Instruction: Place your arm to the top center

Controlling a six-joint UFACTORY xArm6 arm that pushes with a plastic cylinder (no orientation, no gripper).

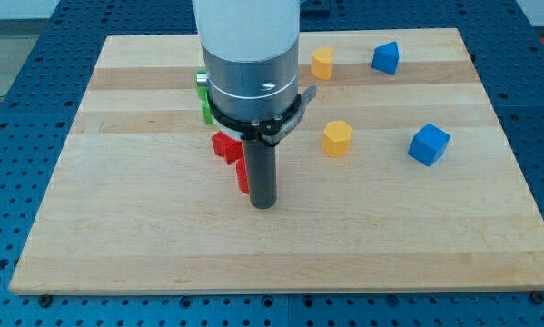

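Note:
My arm's white and grey body fills the view's top centre, and the dark rod hangs from it. My tip rests on the wooden board near its middle. A red block lies just up and left of the tip, and a second red block touches the rod's left side. Two green blocks peek out from behind the arm's left edge, mostly hidden. A yellow block sits to the tip's right.
A second yellow block and a blue block lie near the view's top right. Another blue block sits at the right. Around the board is a blue perforated table.

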